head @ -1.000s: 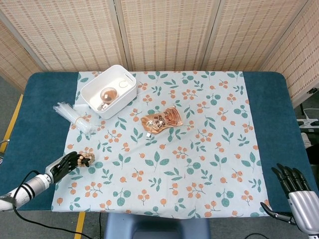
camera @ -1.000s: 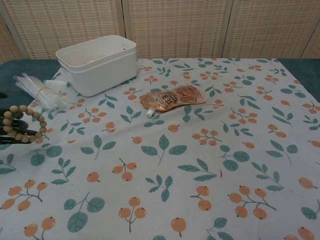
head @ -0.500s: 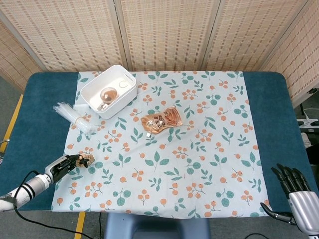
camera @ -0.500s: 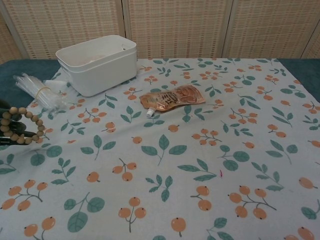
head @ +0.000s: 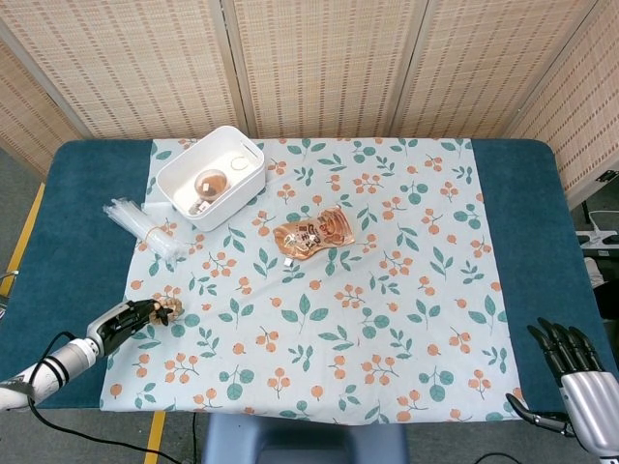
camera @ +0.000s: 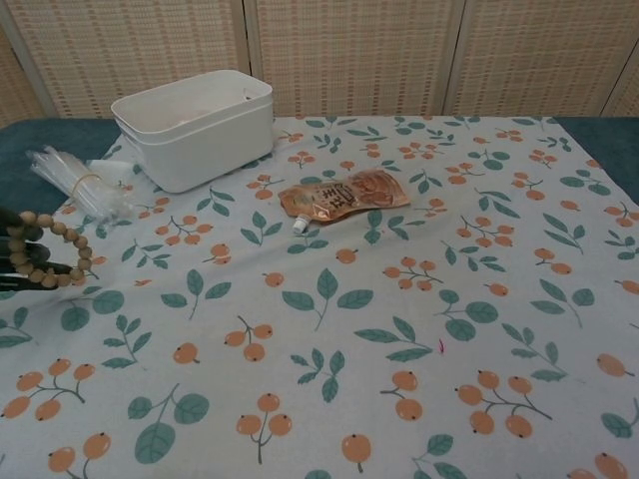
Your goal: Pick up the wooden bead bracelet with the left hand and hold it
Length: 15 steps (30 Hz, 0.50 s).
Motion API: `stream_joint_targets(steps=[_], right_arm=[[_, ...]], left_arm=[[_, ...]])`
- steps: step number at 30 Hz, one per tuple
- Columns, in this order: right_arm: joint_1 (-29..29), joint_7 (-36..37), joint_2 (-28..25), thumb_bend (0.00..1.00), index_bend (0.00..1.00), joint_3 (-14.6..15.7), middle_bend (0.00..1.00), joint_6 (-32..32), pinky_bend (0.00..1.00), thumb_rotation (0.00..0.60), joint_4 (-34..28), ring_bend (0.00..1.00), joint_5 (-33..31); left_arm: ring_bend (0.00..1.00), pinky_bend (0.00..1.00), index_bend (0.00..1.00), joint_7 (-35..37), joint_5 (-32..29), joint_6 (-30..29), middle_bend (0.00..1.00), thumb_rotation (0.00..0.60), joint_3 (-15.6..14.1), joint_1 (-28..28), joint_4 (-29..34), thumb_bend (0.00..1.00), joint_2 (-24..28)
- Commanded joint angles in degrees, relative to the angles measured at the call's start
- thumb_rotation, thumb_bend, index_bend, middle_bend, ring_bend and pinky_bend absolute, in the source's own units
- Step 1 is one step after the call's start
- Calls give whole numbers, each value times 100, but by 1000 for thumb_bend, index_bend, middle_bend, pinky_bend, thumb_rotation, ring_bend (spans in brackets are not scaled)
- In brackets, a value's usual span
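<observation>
The wooden bead bracelet (camera: 60,249) is a loop of tan beads at the left edge of the floral cloth; in the head view the bracelet (head: 166,310) shows at the fingertips of my left hand. My left hand (head: 124,322) is black and grips the bracelet, the loop sticking out past its fingers. In the chest view only the dark fingers of the left hand (camera: 14,261) show at the frame's left border, inside the loop. My right hand (head: 573,365) hangs at the table's near right corner, fingers apart and holding nothing.
A white bin (head: 211,177) with a round brown object inside stands at the back left. A bundle of clear plastic tubes (head: 145,226) lies beside it. An orange spout pouch (head: 312,233) lies mid-cloth. Woven screens close off the back.
My left hand with the bracelet drew back slightly toward the table's left edge, then steadied. The right hand has not moved.
</observation>
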State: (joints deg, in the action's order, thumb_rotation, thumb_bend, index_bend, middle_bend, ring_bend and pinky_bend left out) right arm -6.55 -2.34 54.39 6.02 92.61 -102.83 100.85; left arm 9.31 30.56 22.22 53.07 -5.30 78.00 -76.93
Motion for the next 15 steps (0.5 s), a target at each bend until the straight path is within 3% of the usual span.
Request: stream_joint_targets(steps=[1,5,15], right_arm=[[-7,5,-3,189,0,0,0,15,0,195,2,0,5],[-17,17,-9,189,0,3,0,36,0,194,5,0,17],[-42,50,-29,190,0,8,0,91,0,194,7,0,41]], left_arm=[[155,0,542,16,4,-19,536,522,-4,-6,27,888,12],[155,0,532,4,40,-71,536,551,-14,5,76,997,26],[155,0,529,-68,134,-84,536,600,-10,31,199,1000,63]])
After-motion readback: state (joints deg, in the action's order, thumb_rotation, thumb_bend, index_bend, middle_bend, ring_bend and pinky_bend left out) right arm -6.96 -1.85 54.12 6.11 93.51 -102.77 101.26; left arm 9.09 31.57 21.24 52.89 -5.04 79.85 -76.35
